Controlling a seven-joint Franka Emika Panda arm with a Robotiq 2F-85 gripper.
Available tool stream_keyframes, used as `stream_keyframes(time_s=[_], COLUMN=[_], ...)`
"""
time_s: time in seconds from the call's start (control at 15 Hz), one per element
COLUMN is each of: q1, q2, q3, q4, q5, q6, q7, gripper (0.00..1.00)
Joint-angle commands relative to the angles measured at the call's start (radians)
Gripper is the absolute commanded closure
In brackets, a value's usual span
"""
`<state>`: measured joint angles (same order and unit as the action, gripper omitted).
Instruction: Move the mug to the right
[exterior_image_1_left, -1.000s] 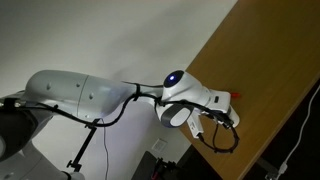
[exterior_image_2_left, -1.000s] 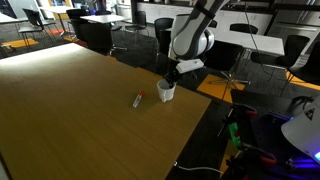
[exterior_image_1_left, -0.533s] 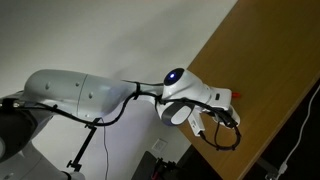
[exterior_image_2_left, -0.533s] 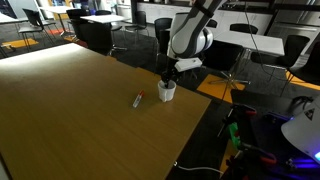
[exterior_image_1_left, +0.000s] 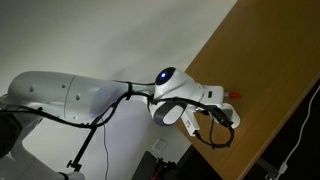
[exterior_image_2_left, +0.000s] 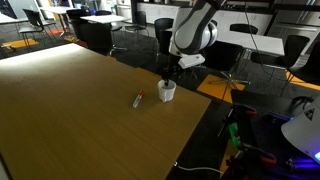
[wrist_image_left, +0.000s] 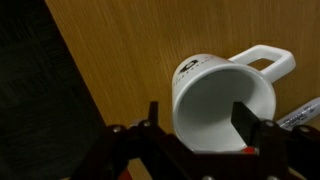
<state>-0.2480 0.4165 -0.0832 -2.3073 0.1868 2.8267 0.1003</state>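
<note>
The small white mug (wrist_image_left: 215, 95) stands upright on the wooden table (exterior_image_2_left: 70, 110), near its edge, with its handle (wrist_image_left: 270, 60) pointing back towards my base. In an exterior view the mug (exterior_image_2_left: 167, 90) sits just below my gripper (exterior_image_2_left: 170, 76). In the wrist view my gripper (wrist_image_left: 198, 114) is open and straddles the mug's wall. One finger (wrist_image_left: 152, 115) stands outside the mug with a gap to the wall. The other finger (wrist_image_left: 245, 113) hangs inside the mug. Neither finger presses on the mug.
A thin red-and-white pen (exterior_image_2_left: 138, 98) lies on the table beside the mug, and its tip shows in the wrist view (wrist_image_left: 300, 112). The table edge (wrist_image_left: 85, 85) runs close to the mug, with dark floor beyond. Chairs and desks (exterior_image_2_left: 250, 45) stand behind the table.
The jaws have opened and let go of the mug's wall. The mug stays where it stood. The arm has shifted slightly.
</note>
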Motion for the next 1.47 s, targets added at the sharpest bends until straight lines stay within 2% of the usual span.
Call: stream_keyframes(time_s=[0.0, 0.2, 0.27, 0.33, 0.47, 0.73, 1.0, 1.33, 1.4], q1=[0.002, 0.010, 0.017, 0.025, 0.042, 0.076, 0.115, 0.135, 0.134], q2=[-0.152, -0.269, -0.313, -0.360, -0.450, -0.633, -0.743, -0.808, -0.762], q3=[0.001, -0.006, -0.012, -0.019, -0.028, -0.021, -0.021, -0.035, -0.028], q4=[-0.136, -0.234, -0.267, -0.299, -0.351, -0.409, -0.403, -0.404, -0.382], q5=[0.020, 0.015, 0.007, -0.009, -0.052, -0.097, -0.123, -0.149, -0.139], q6=[0.000, -0.003, -0.011, -0.021, -0.052, -0.195, -0.350, -0.424, -0.394], q7=[-0.037, -0.049, -0.055, -0.058, -0.075, -0.193, -0.243, -0.300, -0.256], gripper=[0.25, 0.25, 0.19, 0.06, 0.00, 0.00, 0.00, 0.00, 0.00])
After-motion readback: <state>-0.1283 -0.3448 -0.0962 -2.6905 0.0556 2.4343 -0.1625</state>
